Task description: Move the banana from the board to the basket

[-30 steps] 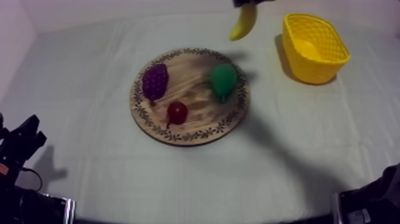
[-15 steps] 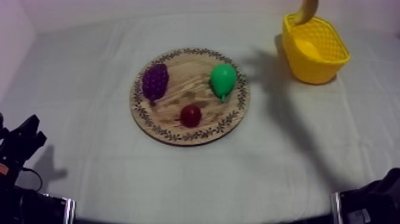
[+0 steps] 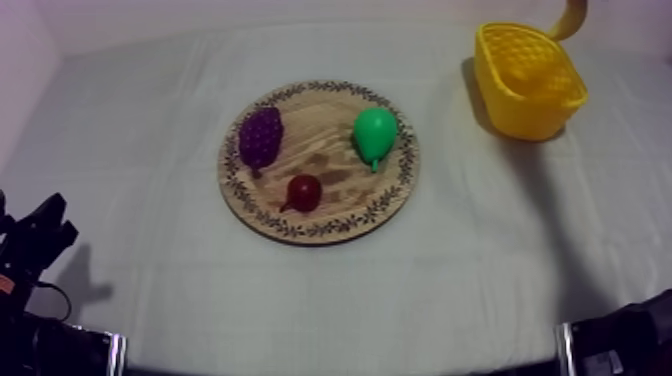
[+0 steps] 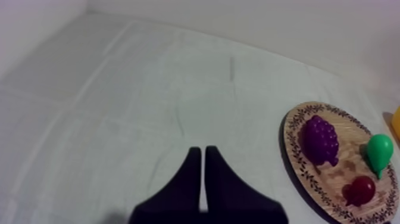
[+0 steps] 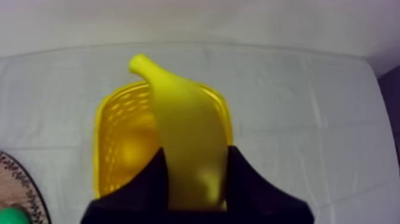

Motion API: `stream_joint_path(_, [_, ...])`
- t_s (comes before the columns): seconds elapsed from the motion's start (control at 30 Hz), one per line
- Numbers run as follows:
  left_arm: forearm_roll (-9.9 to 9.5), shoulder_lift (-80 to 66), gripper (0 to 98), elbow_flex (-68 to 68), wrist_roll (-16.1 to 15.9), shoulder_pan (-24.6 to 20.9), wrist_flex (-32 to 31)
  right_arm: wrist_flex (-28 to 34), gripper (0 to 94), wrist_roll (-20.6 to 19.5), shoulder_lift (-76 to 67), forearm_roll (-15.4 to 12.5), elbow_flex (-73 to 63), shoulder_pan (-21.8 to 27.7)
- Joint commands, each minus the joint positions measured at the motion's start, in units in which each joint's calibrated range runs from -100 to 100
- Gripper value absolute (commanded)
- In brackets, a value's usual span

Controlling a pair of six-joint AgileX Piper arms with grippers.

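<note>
The yellow banana (image 5: 187, 134) hangs in the air over the yellow basket (image 5: 119, 143), with my right gripper (image 5: 196, 179) shut on its lower end. From above, only the banana's tip (image 3: 572, 20) shows at the far edge, beyond the basket (image 3: 530, 80). The round wooden board (image 3: 330, 165) lies mid-table with the grapes (image 3: 260, 137), the pear (image 3: 375, 133) and a small red fruit (image 3: 303, 192) on it. My left gripper (image 4: 202, 179) is shut on nothing, low over the cloth to the left of the board (image 4: 297, 161).
The basket stands at the table's far right, close to the back edge. My left arm (image 3: 35, 245) rests at the lower left, and part of my right arm (image 3: 620, 340) shows at the lower right. Open cloth surrounds the board.
The banana has travelled right from above the board's far side to over the basket. The small red fruit rolled a little on the board. The left arm stayed put.
</note>
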Motion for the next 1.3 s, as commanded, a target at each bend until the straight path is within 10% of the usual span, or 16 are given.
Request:
stream_joint_path(0.0, [0.00, 0.0, 0.0, 0.0, 0.0, 0.0, 0.0, -0.6, 10.0, 0.1, 2.8, -0.6, 0.1, 0.4])
stream_joint_path(0.73, [0.00, 0.0, 0.0, 0.0, 0.0, 0.0, 0.0, -5.6, 10.8, -2.3, 24.6, -3.5, -3.9, 2.6])
stream_joint_path(1.07, [0.00, 0.0, 0.0, 0.0, 0.0, 0.0, 0.0, -8.0, 56.2, -1.4, 23.6, -3.4, -2.0, 2.3])
stream_joint_path(1.27, [0.00, 0.0, 0.0, 0.0, 0.0, 0.0, 0.0, -9.9, 33.2, -1.9, 18.2, -3.5, 2.2, 2.1])
